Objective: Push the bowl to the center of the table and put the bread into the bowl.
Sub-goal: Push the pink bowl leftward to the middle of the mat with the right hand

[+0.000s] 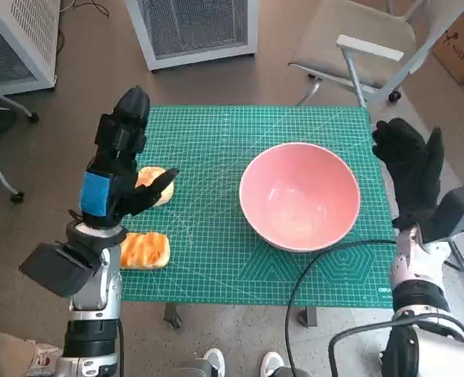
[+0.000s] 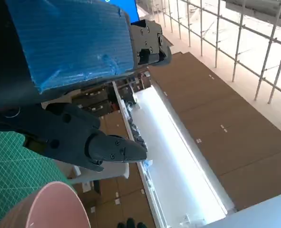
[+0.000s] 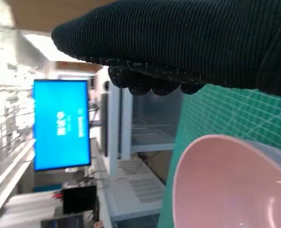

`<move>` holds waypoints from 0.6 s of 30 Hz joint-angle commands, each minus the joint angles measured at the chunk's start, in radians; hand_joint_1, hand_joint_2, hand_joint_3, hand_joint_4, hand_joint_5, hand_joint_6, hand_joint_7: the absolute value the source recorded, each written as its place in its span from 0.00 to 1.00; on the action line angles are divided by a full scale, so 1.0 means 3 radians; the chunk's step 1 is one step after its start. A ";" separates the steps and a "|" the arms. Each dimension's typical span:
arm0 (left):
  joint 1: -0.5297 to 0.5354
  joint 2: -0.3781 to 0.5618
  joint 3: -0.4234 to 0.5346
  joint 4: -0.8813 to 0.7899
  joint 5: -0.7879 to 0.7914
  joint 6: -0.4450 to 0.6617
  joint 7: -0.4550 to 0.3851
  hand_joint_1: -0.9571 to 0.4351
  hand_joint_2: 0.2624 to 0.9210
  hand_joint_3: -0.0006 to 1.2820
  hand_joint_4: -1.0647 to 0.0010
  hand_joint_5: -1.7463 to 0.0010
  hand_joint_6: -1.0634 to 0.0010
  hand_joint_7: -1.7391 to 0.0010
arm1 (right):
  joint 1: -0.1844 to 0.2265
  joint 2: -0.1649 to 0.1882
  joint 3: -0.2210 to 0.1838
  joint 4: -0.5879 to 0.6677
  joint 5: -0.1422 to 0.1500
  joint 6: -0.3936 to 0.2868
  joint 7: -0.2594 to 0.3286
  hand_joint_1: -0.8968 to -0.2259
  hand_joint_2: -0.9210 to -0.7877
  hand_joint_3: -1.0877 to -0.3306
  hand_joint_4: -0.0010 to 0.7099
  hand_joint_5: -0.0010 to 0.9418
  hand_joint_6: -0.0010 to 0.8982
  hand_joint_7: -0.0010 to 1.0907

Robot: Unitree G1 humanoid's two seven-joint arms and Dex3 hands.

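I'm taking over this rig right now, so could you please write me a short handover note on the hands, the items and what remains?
Left robot hand: raised above the table's left side, holding nothing.
Right robot hand: open, off the table's right edge, beside the bowl.
Bowl: empty, right of centre on the green mat.
Bread: two pieces at the left, one near the front edge, the other partly hidden behind the left hand.
Left to do: centre the bowl, put bread in.

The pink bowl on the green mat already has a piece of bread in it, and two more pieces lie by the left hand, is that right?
Not quite. The head view shows the pink bowl empty on the green mat. The rest stands: two pieces of bread lie by the left hand, one partly behind its fingers, the other nearer the robot.
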 commanded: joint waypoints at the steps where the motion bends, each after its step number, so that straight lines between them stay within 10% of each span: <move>1: 0.0052 0.0041 0.0022 -0.0068 -0.0026 0.0038 0.0003 0.45 1.00 0.15 0.95 1.00 1.00 0.75 | 0.0046 0.0029 -0.0037 0.0068 -0.0017 0.0140 -0.0049 0.46 0.00 0.46 0.07 0.01 0.20 0.01; 18: 0.0161 0.0048 0.0041 -0.0229 -0.0046 0.0104 -0.0003 0.45 1.00 0.15 0.95 1.00 1.00 0.76 | 0.0074 0.0113 -0.0191 0.0098 0.0037 0.0427 0.0011 0.49 0.00 0.51 0.06 0.00 0.21 0.01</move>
